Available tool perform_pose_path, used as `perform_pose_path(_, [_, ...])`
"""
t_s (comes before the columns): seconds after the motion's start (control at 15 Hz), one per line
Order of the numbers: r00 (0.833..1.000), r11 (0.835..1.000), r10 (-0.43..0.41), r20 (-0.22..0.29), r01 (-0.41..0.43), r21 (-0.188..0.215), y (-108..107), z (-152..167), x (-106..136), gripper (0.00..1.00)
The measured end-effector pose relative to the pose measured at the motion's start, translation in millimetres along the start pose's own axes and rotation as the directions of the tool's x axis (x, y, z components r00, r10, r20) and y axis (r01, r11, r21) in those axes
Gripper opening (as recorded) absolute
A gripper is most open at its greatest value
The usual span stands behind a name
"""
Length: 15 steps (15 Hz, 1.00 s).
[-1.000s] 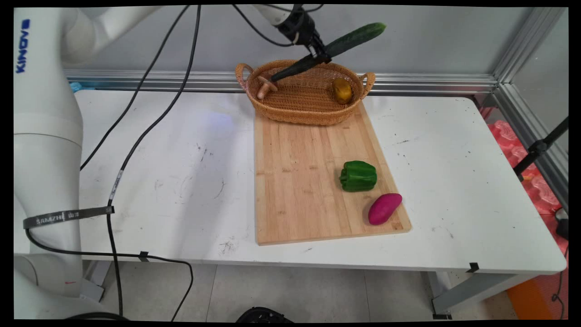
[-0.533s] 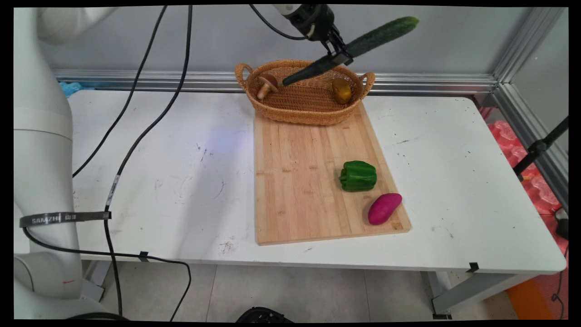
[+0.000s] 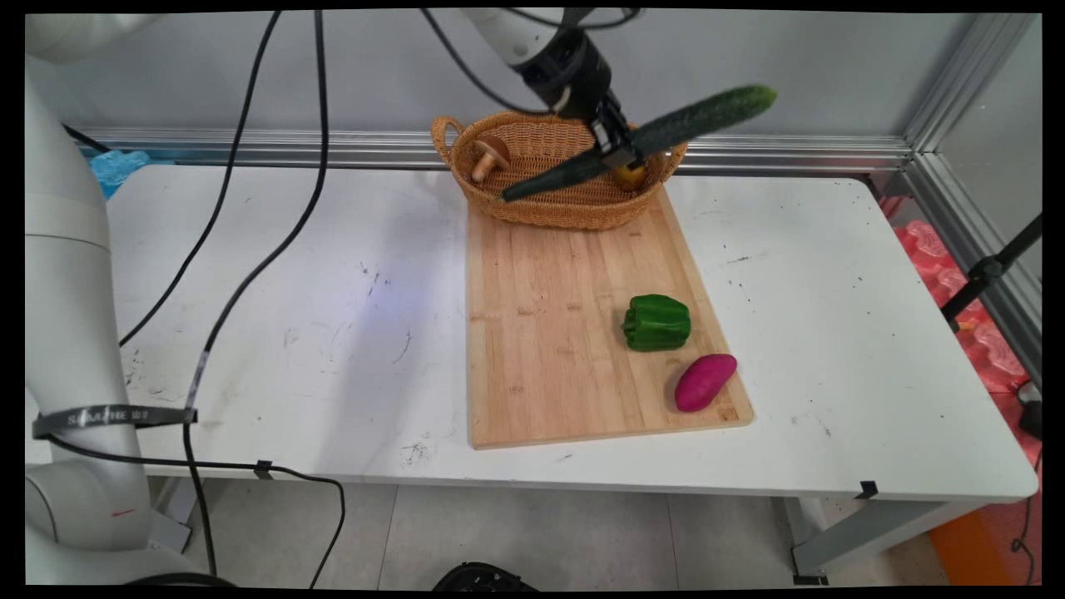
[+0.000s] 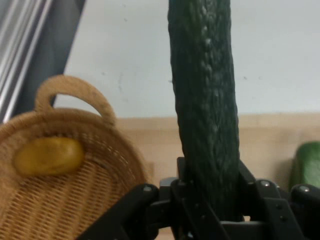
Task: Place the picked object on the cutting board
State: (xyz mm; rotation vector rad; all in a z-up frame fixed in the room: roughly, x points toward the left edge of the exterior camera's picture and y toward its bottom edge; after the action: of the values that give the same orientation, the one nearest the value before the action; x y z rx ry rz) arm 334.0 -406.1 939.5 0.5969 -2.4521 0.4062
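We see the black pincer (image 3: 620, 154) clenched on a long dark green cucumber (image 3: 641, 141), gripping it near its middle and holding it in the air above the right part of a wicker basket (image 3: 532, 204). The cucumber lies tilted, its right end raised toward the wall and reaching past the basket's right handle, its left end lower and pointing over the basket's front rim. In the hand view the cucumber (image 4: 205, 115) rises straight up from between the pincer (image 4: 210, 200) fingers (image 4: 187, 172), which press against its two sides. The basket stands on the far end of a wooden cutting board (image 3: 557, 333), which lies on the white desk (image 3: 250, 291). Inside the basket we note a brown mushroom (image 3: 487, 155) at the left and a yellow vegetable (image 3: 630, 175) at the right, the latter partly hidden in the main view behind the pincer and the cucumber; the hand view shows this yellow vegetable (image 4: 48, 156) lying on the basket (image 4: 55, 200) floor near the looped handle. On the near right part of the board rests a green bell pepper (image 3: 657, 323), and just beside it, toward the board's near right corner, a purple sweet potato (image 3: 705, 382), the two close together but not touching; an edge of the pepper (image 4: 306, 165) also appears at the right of the hand view
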Motion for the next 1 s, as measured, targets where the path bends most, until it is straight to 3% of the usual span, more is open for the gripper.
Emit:
perform_pose_path(0.53, [0.998,1.0,0.02,0.064,-0.019,-0.016,38.0,16.6,-34.0,0.0])
perform_pose_path(1.0, [0.994,1.0,0.013,0.104,-0.011,-0.021,54.0,44.0,-61.8,0.0])
